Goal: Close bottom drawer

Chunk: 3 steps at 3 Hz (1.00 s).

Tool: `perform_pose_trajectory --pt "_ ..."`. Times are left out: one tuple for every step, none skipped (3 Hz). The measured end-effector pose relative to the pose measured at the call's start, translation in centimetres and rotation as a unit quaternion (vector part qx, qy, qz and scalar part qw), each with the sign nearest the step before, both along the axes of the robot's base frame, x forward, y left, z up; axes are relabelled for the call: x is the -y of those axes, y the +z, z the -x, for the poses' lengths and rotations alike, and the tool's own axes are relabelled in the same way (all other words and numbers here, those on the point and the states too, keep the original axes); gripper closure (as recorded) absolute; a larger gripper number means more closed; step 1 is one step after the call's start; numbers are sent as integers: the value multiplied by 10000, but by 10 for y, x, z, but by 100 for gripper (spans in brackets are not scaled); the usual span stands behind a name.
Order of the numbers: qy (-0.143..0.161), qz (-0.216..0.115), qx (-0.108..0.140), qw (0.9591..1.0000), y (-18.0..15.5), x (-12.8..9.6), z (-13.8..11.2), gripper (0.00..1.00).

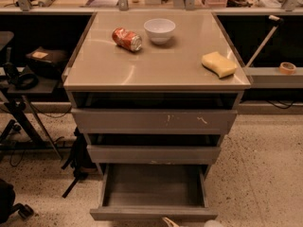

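Only a pale sliver of my gripper (pixel 169 221) shows, at the very bottom edge of the view, just in front of the cabinet (pixel 71 79) and against the front panel of the bottom drawer (pixel 142 214). So little of it is in view that I cannot tell how far open it is, or whether it has hold of anything.

The bottom drawer is the lowest of the cabinet's three and stands pulled far out toward me, its shallow grey box open to view from above. The middle drawer (pixel 154 153) above it sits only slightly forward of the cabinet's frame. The top drawer (pixel 154 121) juts out a little more and carries white scratch marks on the right half of its front.

On the cabinet's top, a dented red soda can (pixel 127 39) lies on its side near the back left. A white bowl (pixel 159 30) stands just beside it toward the back middle. A yellow sponge (pixel 218 64) rests near the right edge. The cabinet stands on a speckled floor (pixel 255 174).
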<state>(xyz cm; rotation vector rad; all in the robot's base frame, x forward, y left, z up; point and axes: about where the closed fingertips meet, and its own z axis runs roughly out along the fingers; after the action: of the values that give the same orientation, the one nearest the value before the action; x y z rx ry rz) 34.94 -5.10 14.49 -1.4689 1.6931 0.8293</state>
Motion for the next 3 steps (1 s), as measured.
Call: perform_pose_trajectory --pt "268 -107 338 9990 30 -44 -24 0" --pt "478 -126 511 9975 41 -83 -40 0" --pt "704 -149 526 9960 26 -121 -54 0"
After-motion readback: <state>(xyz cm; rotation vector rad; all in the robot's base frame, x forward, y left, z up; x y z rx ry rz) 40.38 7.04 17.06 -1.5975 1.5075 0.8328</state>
